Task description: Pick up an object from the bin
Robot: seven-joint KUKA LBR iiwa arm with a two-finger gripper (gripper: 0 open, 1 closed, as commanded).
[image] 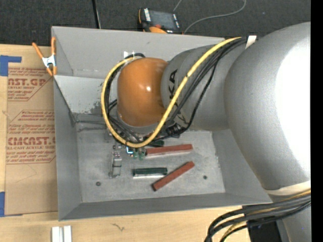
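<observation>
Where gripper (128, 150) hangs, two red-brown sticks (170, 149) (173, 175), one dark bar (149, 172) beside.

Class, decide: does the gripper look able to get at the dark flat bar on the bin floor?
Probably yes: the dark flat bar lies uncovered, nothing on top, near the gripper.

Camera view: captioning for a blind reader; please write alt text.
The robot arm, orange-capped at the wrist, reaches into a grey metal bin holding two reddish-brown flat sticks, a dark flat bar and a small silvery piece.
</observation>
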